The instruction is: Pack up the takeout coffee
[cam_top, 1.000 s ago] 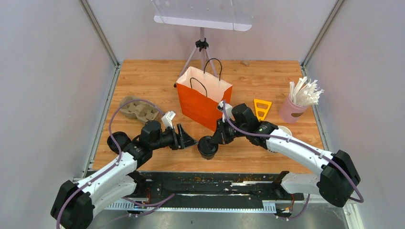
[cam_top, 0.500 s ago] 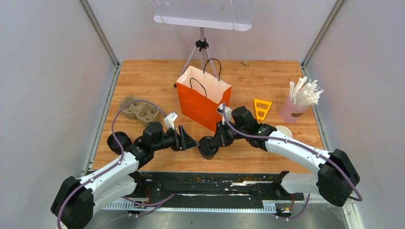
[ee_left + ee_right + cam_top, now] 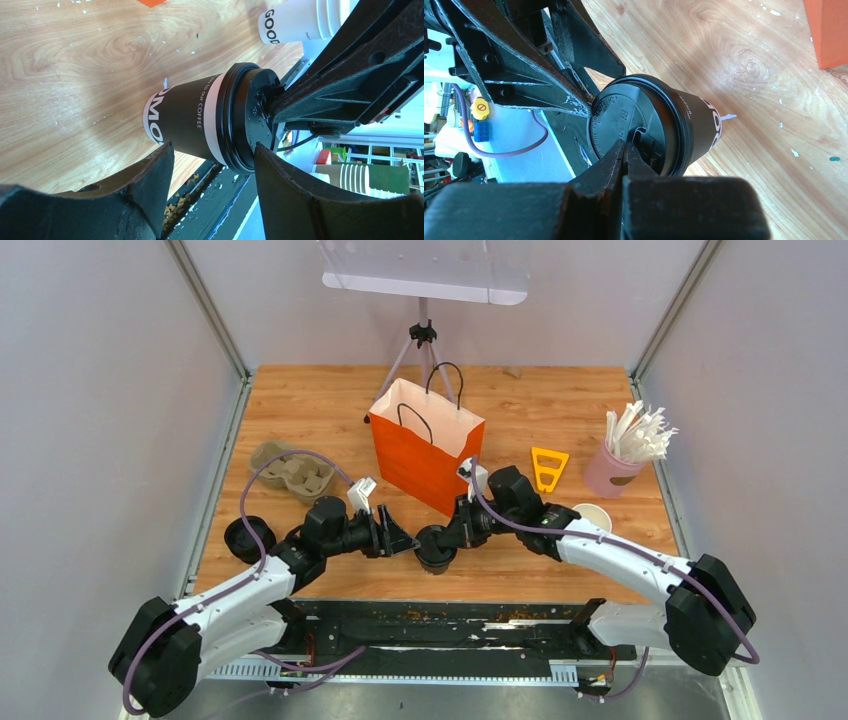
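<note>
A coffee cup (image 3: 435, 548) with a dark printed wall, a white band and a black lid stands near the table's front edge. In the left wrist view the cup (image 3: 195, 125) lies between and just past my open left gripper (image 3: 212, 150), one finger by its base and one at its lid. In the top view the left gripper (image 3: 403, 537) is just left of the cup. My right gripper (image 3: 625, 146) is shut, its tips pressed on the lid (image 3: 634, 125); in the top view the right gripper (image 3: 452, 530) is over the cup's right side. The orange paper bag (image 3: 425, 445) stands open behind.
A stack of black lids lies at the front left. A white cup without a lid (image 3: 594, 515) stands to the right by the right arm. The brown pulp tray (image 3: 290, 470) lies at the left, and a yellow triangle (image 3: 548, 466) and the pink straw cup (image 3: 618, 465) are at the right.
My left gripper has come down a little beside the cup. The right gripper has stayed on the lid and the cup has not moved.
</note>
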Controlling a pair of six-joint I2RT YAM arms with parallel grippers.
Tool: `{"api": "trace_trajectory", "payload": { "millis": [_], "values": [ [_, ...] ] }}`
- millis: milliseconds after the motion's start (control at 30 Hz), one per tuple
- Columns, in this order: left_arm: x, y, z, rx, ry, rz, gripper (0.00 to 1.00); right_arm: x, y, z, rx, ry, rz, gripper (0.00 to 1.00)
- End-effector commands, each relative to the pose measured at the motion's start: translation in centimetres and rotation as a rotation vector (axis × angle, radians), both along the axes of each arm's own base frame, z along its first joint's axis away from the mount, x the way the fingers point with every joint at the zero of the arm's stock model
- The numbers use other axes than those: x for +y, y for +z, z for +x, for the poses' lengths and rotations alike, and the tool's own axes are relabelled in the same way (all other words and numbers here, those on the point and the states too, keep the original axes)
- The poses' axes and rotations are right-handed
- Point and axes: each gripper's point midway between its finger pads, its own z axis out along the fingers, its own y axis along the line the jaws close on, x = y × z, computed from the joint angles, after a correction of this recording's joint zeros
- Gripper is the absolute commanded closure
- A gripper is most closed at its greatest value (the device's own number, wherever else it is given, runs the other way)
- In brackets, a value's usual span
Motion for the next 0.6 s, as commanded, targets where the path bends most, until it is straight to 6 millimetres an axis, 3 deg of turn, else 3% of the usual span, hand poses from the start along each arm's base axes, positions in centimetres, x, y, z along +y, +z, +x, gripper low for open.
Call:
{"api": "trace_trajectory", "payload": {
  "millis": [0,567],
  "values": [
    [-0.2,0.6,0.6,-0.046,0.014,-0.014,0.34,-0.1,0.2,-0.2,-0.003,-0.002,0.019,1.00],
    [1.3,-2.1,0.8,-0.010,0.066,0.106,0.46,-0.8,-1.2,-0.4,0.005,-0.020,-0.008,1.00]
  ]
}}
